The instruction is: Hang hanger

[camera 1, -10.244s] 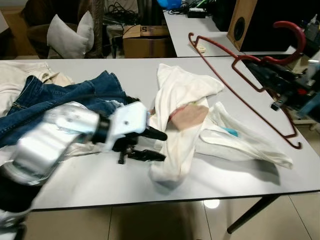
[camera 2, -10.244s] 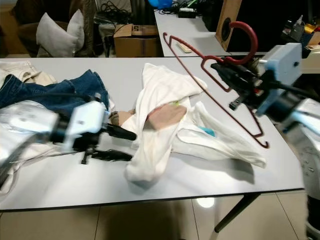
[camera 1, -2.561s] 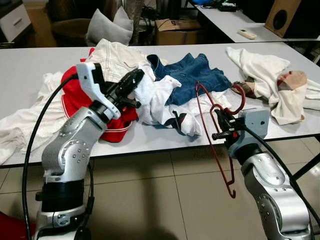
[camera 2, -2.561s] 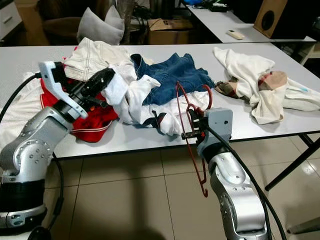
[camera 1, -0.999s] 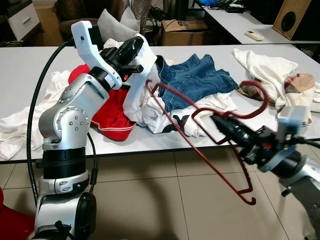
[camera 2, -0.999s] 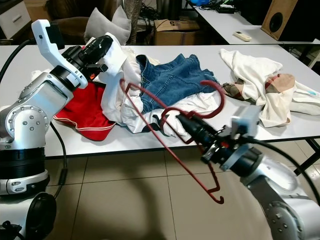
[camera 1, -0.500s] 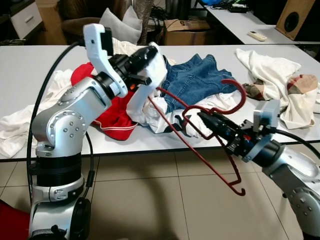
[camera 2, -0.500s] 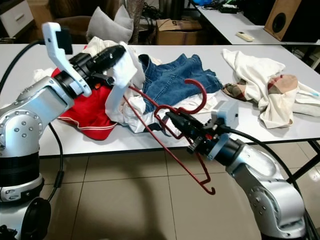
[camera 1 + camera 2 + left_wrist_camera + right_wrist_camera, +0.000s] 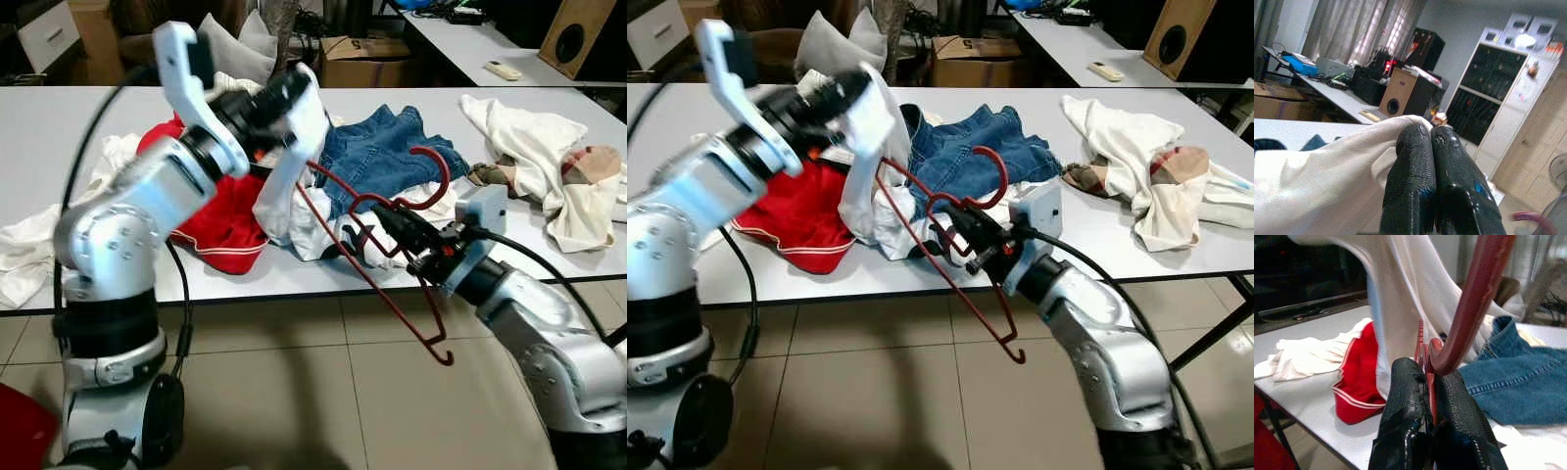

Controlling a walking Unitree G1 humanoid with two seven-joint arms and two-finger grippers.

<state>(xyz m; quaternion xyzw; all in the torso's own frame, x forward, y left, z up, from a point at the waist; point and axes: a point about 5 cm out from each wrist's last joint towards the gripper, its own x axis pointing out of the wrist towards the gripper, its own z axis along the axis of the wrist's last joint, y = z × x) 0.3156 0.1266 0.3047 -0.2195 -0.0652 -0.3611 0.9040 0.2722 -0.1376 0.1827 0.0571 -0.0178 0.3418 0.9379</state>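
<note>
On the table (image 9: 39, 127) lie jeans (image 9: 377, 157) and red cloth (image 9: 220, 220). The left gripper (image 9: 1432, 139) pinches a lifted white shirt (image 9: 294, 147); the right gripper (image 9: 1425, 377) clamps the red hanger (image 9: 377, 245) beside it.

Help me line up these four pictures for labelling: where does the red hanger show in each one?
Left eye view: red hanger slants from the lifted white garment down past the table edge, held by the right gripper.
Right eye view: the same, left of centre.
Left wrist view: cannot tell.
Right wrist view: its neck rises between the fingers.
Shared landmark: blue jeans.
</note>
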